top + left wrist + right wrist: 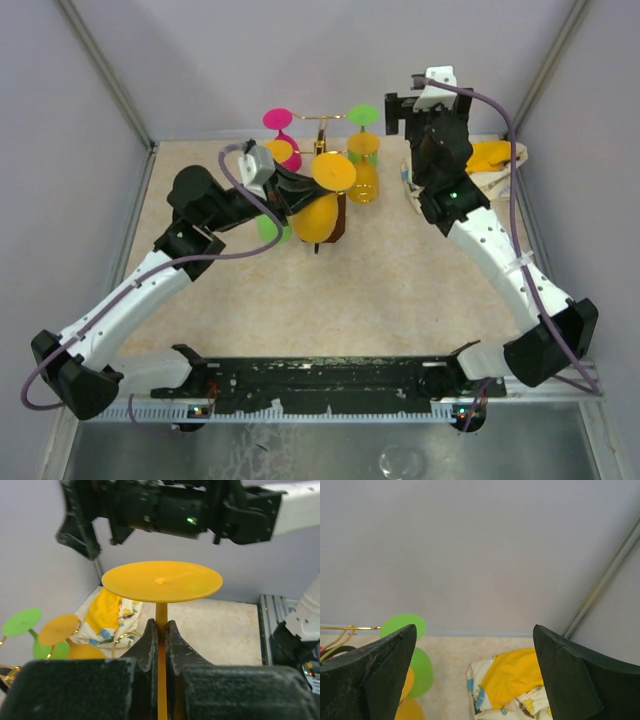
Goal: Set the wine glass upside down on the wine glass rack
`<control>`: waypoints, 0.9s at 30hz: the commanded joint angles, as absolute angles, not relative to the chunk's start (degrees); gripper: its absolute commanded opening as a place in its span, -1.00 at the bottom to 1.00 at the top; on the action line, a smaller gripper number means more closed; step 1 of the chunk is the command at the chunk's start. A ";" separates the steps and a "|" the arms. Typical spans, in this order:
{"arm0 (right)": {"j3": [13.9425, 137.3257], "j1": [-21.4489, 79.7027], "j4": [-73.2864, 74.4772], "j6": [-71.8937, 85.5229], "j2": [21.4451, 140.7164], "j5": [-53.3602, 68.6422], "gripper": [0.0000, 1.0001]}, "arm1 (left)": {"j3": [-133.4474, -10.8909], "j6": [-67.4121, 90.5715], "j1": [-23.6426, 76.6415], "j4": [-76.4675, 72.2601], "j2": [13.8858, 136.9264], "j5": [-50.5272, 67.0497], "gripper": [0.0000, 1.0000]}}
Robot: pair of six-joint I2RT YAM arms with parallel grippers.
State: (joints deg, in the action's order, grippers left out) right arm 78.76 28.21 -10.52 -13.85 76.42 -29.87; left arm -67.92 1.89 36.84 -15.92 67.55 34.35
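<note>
Closest in the left wrist view, my left gripper point(161, 630) is pinched onto the thin orange stem of the wine glass point(162, 581). Its two dark fingers are closed down to the width of the stem. The glass is upside down in my grip: its flat round foot spreads out above the fingers, and the bowl hangs below them, off the table point(420, 290).

In the top view the glass leans a little. It sits on the near side of the wine glass rack point(322, 128), with its bowl in front of the rack's dark brown base. I cannot tell whether the stem or the foot touches any of the gold wire arms.

Around the rack are more glasses:
- a pink glass point(280, 122) at the back left
- a green glass point(363, 116) at the back right
- a second orange glass point(364, 180) just in front of the green one
- another green glass point(268, 230), showing partly from under my left arm

My right gripper point(474, 630) hangs to the right of the rack, spread wide with nothing between its fingers. Past it, a yellow patterned cloth point(512, 677) lies bunched at the far right of the table.
</note>
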 commanded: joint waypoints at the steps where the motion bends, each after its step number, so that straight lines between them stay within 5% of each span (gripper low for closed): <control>1: 83.57 26.97 -5.85 -9.73 78.16 -31.68 0.99 | -63.89 -3.35 40.72 -15.09 64.66 33.70 -1.00; 11: 84.51 25.41 -6.06 -9.83 77.88 -31.03 0.99 | -41.79 1.33 45.05 -39.07 64.31 20.12 -1.00; 27: 82.24 25.14 -6.91 -10.39 76.78 -30.59 0.99 | -37.34 2.02 47.10 -65.22 77.62 7.40 -1.00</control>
